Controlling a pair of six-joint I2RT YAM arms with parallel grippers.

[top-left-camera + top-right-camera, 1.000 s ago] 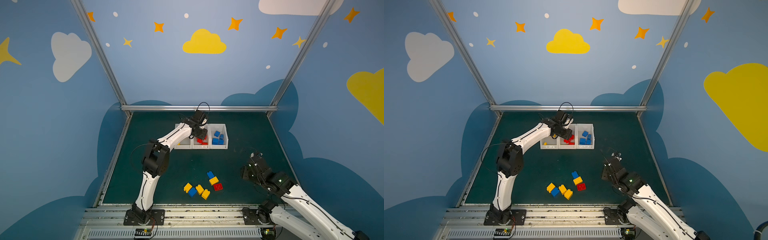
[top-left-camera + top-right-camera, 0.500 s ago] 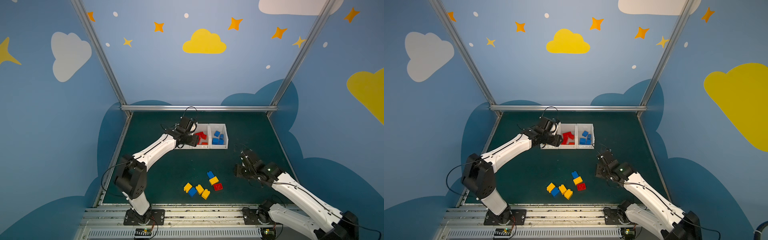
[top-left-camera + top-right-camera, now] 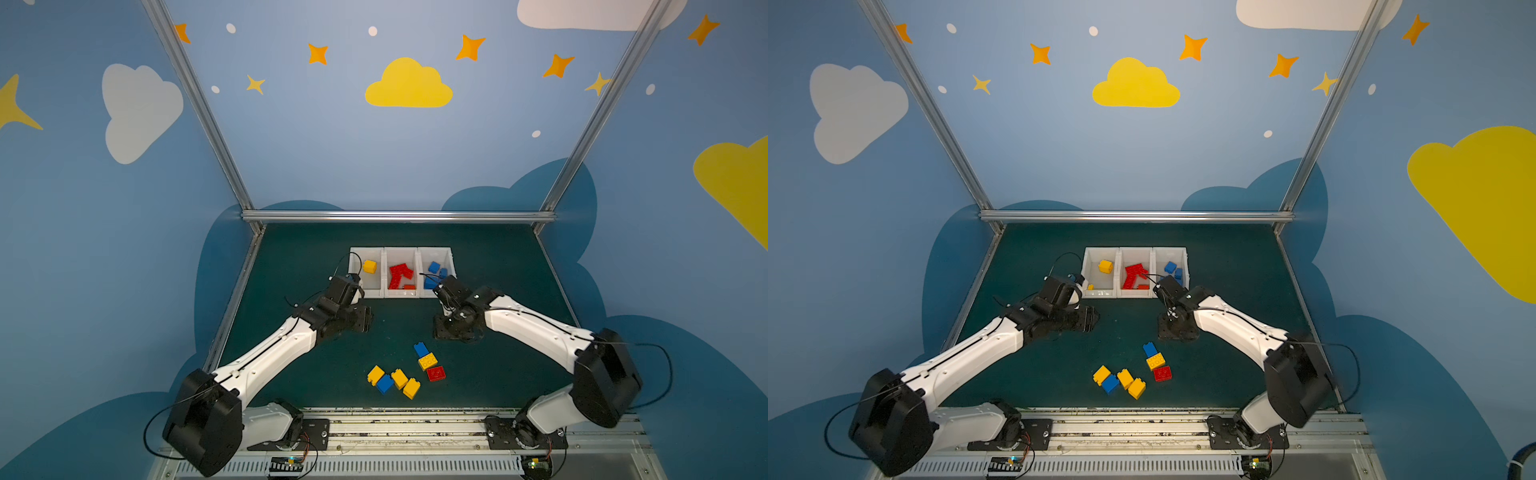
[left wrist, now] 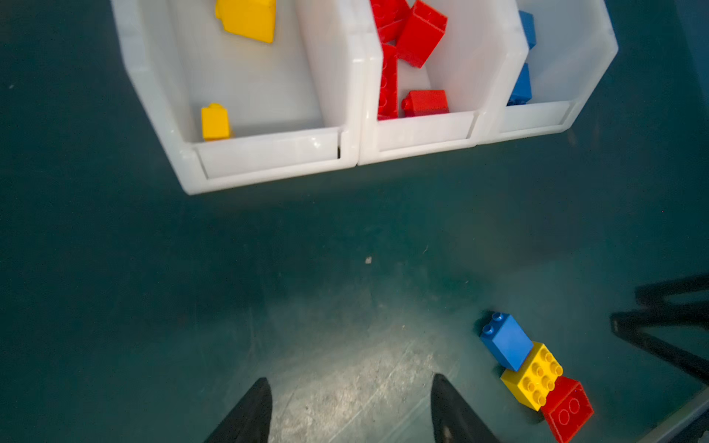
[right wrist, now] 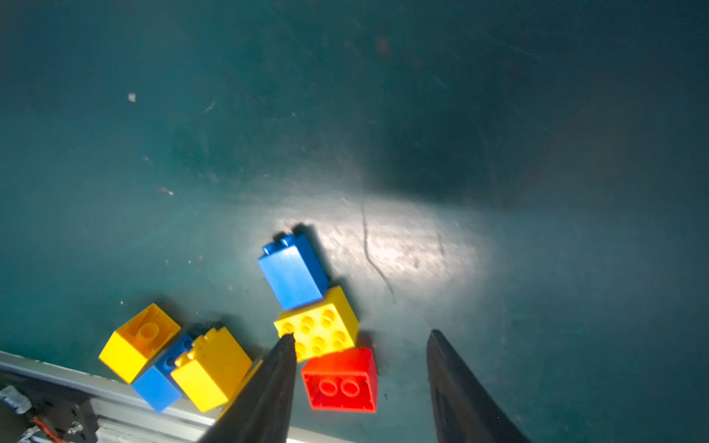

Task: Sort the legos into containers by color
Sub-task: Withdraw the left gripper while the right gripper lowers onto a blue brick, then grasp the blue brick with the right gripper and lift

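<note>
Now the left arm is pulling back from the three white bins (image 3: 401,294) toward the lower left of both top views, whereas a second ago it was reaching over the red compartment; its left gripper (image 4: 351,412) is coming away empty, jaws parted over bare green mat (image 4: 192,287), and it has been widening over that second. This probably means a brick has just been dropped off and the arm is freeing itself for another pick. Meanwhile the right arm is swinging in from the lower right toward the centre of the frame, and the right gripper (image 5: 360,368) is hovering with its jaws apart and holding nothing, framing the red brick (image 5: 341,379) in the right wrist view. The loose legos are still lying in the lower middle of the mat: a blue brick (image 3: 420,349) touching a yellow brick (image 3: 427,360), which is touching the red one, and just beside them a cluster of three yellow bricks and one blue brick (image 3: 385,384). In the bins, yellow pieces (image 3: 369,266) are sitting in the left compartment, red pieces (image 3: 400,275) in the middle, blue pieces (image 3: 434,268) in the right, so seven bricks are remaining to sort. No brand, label or readable writing is showing anywhere.
</note>
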